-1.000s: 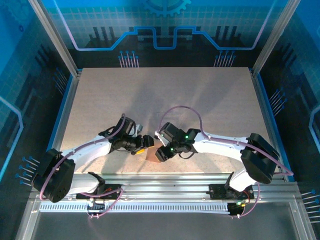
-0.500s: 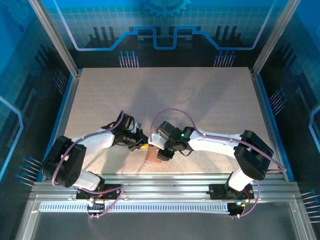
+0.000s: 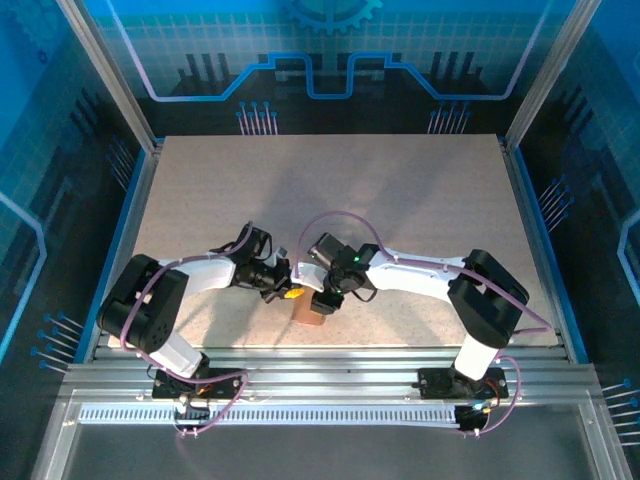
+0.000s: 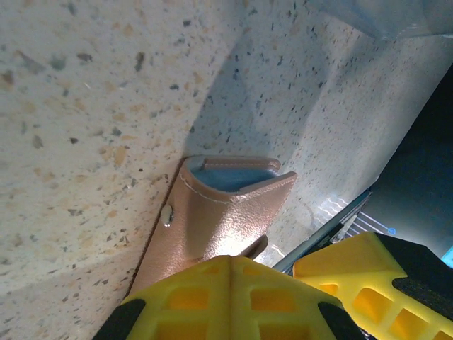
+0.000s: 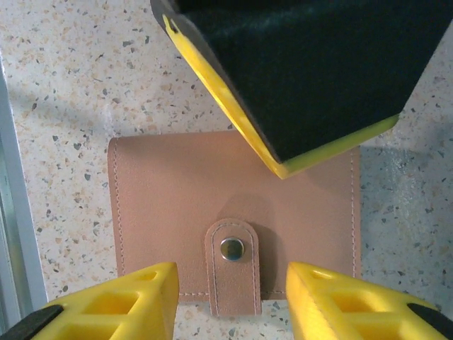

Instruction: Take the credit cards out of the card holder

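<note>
The card holder (image 5: pixel 184 205), a tan-brown wallet, lies closed and flat on the speckled table, its snap strap (image 5: pixel 232 265) facing my right wrist camera. In the top view the card holder (image 3: pixel 306 315) sits near the front edge between both grippers. My right gripper (image 5: pixel 230 301) is open and straddles the strap without touching it. My left gripper (image 4: pixel 230 297) is shut, its tips against the card holder (image 4: pixel 219 212); whether they pinch it is hidden. A pale blue-grey inner panel (image 4: pixel 237 173) shows at the far end. The credit cards are hidden.
A metal rail (image 3: pixel 320 360) runs along the table's near edge, close in front of the wallet, and shows as a rail (image 5: pixel 10 212) at the left of the right wrist view. One right gripper finger (image 4: pixel 368 283) stands beside my left fingers. Bare table (image 3: pixel 330 190) stretches beyond.
My left gripper has closed at the wallet. The right gripper has narrowed a little and moved left over the strap.
</note>
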`<state>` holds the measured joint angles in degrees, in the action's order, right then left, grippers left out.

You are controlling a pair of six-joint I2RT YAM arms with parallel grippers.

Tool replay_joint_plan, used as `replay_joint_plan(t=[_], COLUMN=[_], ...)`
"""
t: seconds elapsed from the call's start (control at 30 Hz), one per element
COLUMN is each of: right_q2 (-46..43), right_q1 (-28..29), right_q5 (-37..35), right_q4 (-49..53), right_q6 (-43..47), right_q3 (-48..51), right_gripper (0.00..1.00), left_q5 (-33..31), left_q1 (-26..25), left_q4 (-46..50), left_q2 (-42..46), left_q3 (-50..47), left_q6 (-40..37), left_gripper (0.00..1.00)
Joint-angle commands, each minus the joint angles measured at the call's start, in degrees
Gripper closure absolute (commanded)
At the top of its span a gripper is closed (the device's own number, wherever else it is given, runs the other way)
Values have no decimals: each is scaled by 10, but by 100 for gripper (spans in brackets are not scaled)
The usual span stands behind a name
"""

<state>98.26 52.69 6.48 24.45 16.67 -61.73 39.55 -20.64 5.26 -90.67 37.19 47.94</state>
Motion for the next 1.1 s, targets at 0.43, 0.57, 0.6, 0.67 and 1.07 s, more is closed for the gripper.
replay_joint_plan(t=[0.43, 0.57, 0.6, 0.67, 1.07], right_q2=[57, 67, 70, 76, 100], right_q1=[6, 7, 7, 10, 23], right_q5=[3, 1, -1, -5, -45], right_q4=[29, 32, 32, 36, 37], right_q6=[30, 31, 32, 31, 25], right_q3=[-52, -54, -54, -55, -60], right_gripper=[57, 57, 57, 57, 69], left_q5=[51, 51, 51, 49, 48], left_q1=[22, 24, 24, 24, 25], left_q4=[-46, -46, -47, -46, -36], left_q2=[-31, -31, -31, -33, -31], left_q3=[-37, -40, -42, -43, -36], left_q6=[4, 5, 6, 5, 5], left_gripper=[100, 100, 100, 100, 100])
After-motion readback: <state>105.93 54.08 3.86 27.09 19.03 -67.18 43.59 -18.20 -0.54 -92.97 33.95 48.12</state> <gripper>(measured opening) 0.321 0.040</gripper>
